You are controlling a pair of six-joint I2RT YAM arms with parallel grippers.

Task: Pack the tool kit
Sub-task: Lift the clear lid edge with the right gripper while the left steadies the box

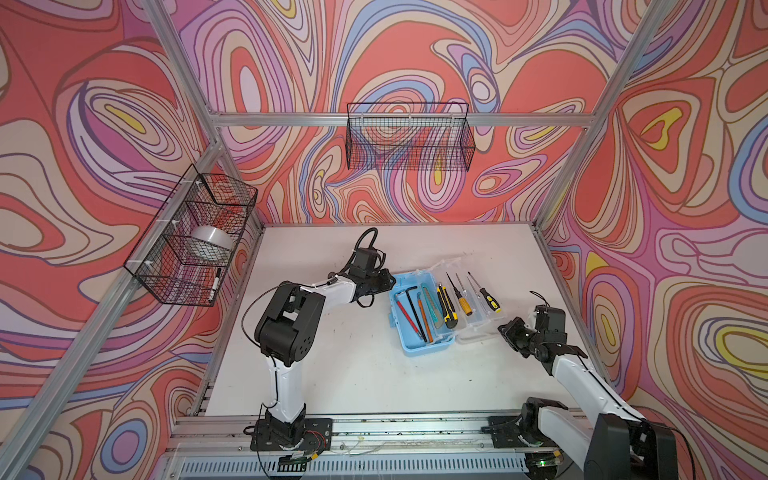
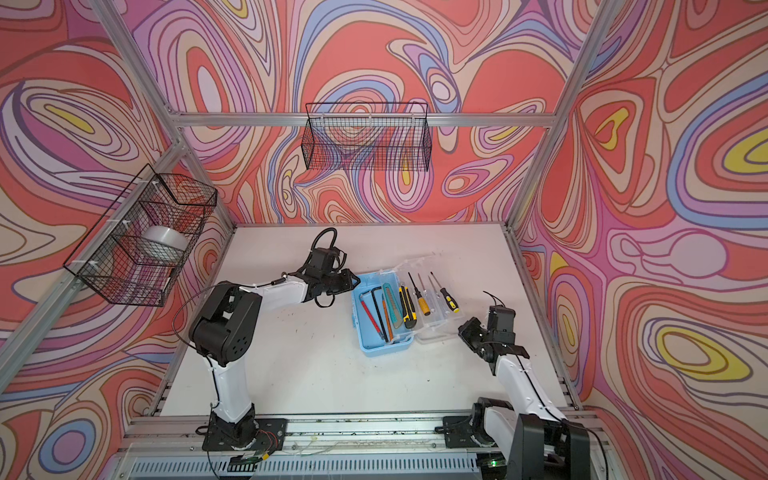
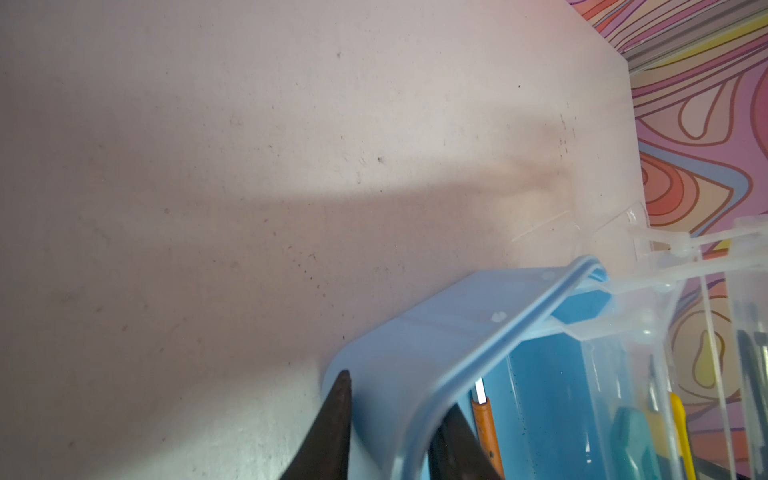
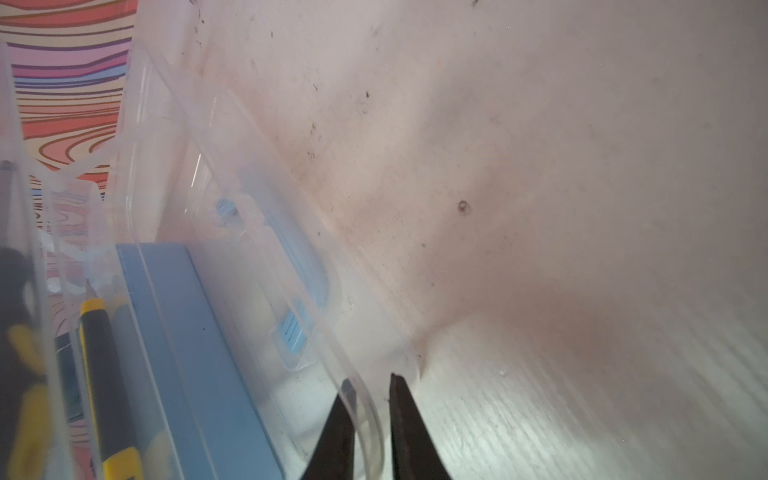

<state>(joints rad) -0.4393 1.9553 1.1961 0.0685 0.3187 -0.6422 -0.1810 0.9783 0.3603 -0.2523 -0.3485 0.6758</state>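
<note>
The light-blue tool case [image 1: 419, 349] lies open on the white surface [image 1: 332, 365], right of centre in both top views, with its clear lid [image 1: 478, 332] folded out to the right.

The left claw [image 3: 399, 390] straddles the blue wall at the case's upper-left corner. The right claw [image 4: 370, 377] straddles the lid's rim at its lower-right corner. Both stand narrow around the plastic, but I cannot tell whether either has clamped yet.

The step looks like swinging the lid over while the base is pinned. To do it well, seat the left grip first so the base cannot slide. Then raise the lid slowly along its hinge arc, since tools lie on the clear side and could spill.

Count:
- one case
- two hex keys [image 1: 415, 311]
- one slim orange tool
- two utility knives [image 1: 444, 307]
- at least three screwdrivers [image 1: 465, 306]; clear handles blur the tally
</note>
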